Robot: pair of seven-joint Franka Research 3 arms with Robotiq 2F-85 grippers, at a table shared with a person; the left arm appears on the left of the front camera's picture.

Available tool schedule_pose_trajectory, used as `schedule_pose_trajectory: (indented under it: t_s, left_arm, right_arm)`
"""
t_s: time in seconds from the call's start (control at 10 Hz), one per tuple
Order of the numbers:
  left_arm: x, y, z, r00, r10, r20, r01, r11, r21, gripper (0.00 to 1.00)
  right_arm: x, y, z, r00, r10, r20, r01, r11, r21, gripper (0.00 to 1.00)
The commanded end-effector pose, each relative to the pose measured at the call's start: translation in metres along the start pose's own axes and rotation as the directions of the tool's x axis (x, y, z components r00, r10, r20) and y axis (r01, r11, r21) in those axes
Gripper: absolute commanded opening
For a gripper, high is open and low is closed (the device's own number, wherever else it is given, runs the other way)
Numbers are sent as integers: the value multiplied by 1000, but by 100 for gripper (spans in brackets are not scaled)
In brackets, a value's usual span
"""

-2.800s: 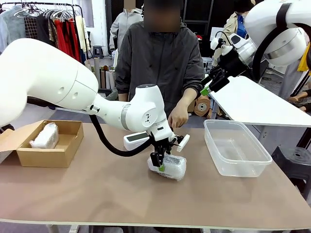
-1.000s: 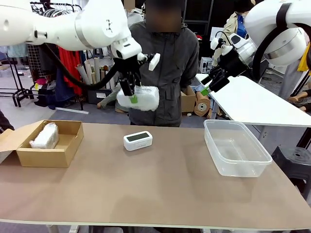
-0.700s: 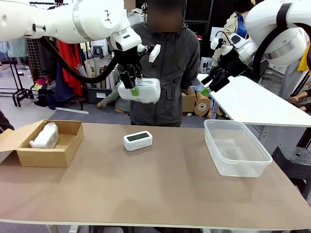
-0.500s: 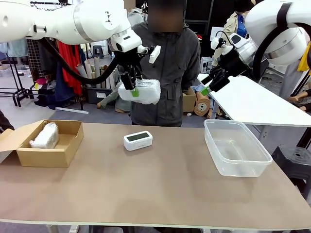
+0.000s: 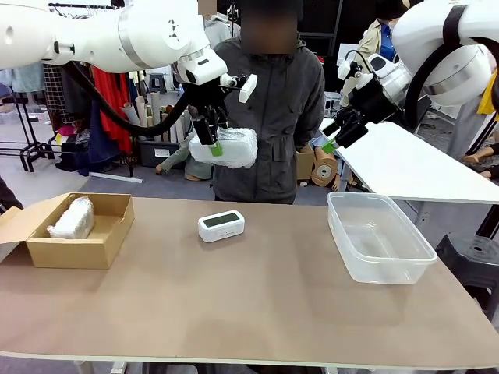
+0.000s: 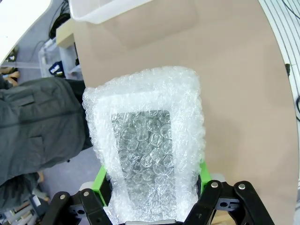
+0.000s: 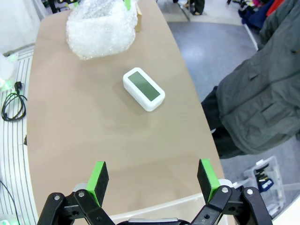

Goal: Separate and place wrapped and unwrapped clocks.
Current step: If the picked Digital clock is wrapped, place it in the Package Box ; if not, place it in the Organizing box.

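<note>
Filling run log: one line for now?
left end effector: holds wrapped clock aloft; right end effector: open; bare clock: on table; box: second wrapped clock

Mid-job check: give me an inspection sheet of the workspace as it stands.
Surface: brown tabletop, no stains seen.
Job's things: held wrapped clock above the table; second wrapped clock in the cardboard box; bare clock at mid-table; clear tub with nothing inside.
Clutter: nothing seen.
Grippers: left gripper shut on the held wrapped clock; right gripper open, raised.
Cables: black hose along left arm.
Surroundings: person at far side; clothes rack behind.
</note>
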State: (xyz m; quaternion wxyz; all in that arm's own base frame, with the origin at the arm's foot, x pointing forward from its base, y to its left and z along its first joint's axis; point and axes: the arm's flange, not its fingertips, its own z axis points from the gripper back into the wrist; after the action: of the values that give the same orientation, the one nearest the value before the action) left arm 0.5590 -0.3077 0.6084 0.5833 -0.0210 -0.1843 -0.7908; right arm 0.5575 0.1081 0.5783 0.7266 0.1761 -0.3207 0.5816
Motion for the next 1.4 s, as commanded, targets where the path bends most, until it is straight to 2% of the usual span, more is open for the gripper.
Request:
schedule_pose_trajectory:
  t_s: [0.0,0.3,0.4,0.5,0.7,0.9,1.0,1.1,1.2,1.3]
  left_arm:
    - [-1,-1,4,1000,10,-7,-10,1000,5,0]
    - [0,0,0,1000,0,0,0,1000,0,0]
    - [-25,-10,7,997,-78,2,78,997,-23,0]
    - [-28,-22,3,997,-22,-74,21,1000,-14,0]
    - [-78,-40,14,974,168,-152,-174,984,-27,0]
    - [-124,-51,17,902,343,-262,-347,937,34,0]
    - [-145,-56,16,839,441,-318,-444,893,66,0]
    - [-167,-60,15,755,552,-353,-566,821,75,0]
    - [-192,-57,10,605,664,-439,-675,720,160,0]
    - [-206,-55,5,497,743,-449,-745,630,217,0]
  right_arm:
    - [1,1,1,1000,3,-4,-3,1000,-6,100]
    - [1,1,1,1000,3,-4,-3,1000,-6,100]
    - [1,1,1,1000,3,-4,-3,1000,-6,100]
    - [1,1,1,1000,3,-4,-3,1000,-6,100]
    - [1,1,1,1000,3,-4,-3,1000,-6,100]
    - [1,1,1,1000,3,-4,-3,1000,-6,100]
    - [1,1,1,1000,3,-4,-3,1000,-6,100]
    - [1,1,1,1000,3,-4,-3,1000,-6,100]
    - [1,1,1,1000,3,-4,-3,1000,-6,100]
    - [1,1,1,1000,3,-4,-3,1000,-6,100]
